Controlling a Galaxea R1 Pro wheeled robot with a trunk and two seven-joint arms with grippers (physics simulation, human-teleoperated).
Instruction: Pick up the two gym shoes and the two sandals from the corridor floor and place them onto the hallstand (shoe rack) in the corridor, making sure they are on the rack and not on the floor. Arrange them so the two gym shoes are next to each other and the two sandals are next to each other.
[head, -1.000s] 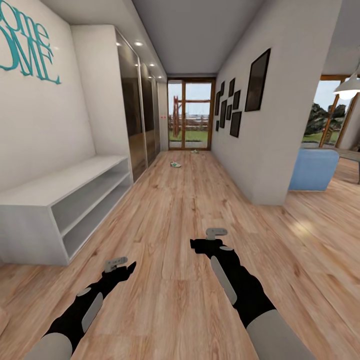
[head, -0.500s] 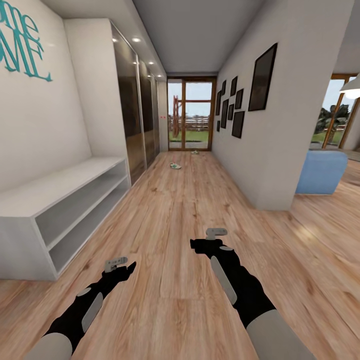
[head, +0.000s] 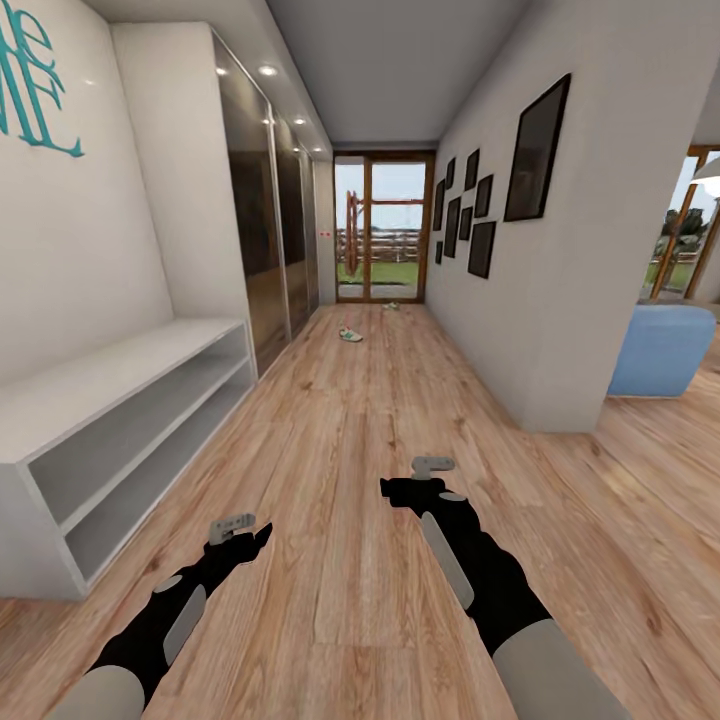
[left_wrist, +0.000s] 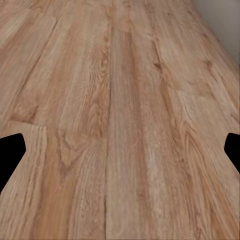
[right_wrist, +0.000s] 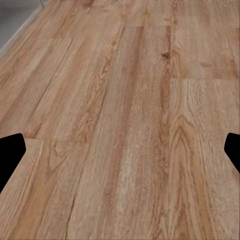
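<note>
The left pincer (head: 248, 535) hangs low over the corridor floor (head: 340, 440) at about 7 o'clock in the head view, and the right pincer (head: 400, 490) hangs just past the middle at about 6 o'clock; both point down the corridor. In each wrist view the two dark fingertips (left_wrist: 11, 150) (right_wrist: 11, 150) sit at opposite edges with bare planks between them, so both pincers are spread wide and hold nothing. The plank grain runs along the corridor, away from the robot. Far ahead at 12 o'clock one gym shoe (head: 350, 335) lies on the floor, white with a green touch, its long axis slanting across the planks; which end is the toe is too small to tell. Further on, near the glass door (head: 380, 240), a second small pale shoe (head: 390, 305) lies on the floor, its kind and heading unclear. At 9 o'clock a plain white two-shelf bench (head: 120, 420) stands against the wall under teal lettering (head: 40, 90). Dark picture frames (head: 480, 215) hang on the wall at 1 o'clock, and a blue seat (head: 665, 350) stands at 3 o'clock.
</note>
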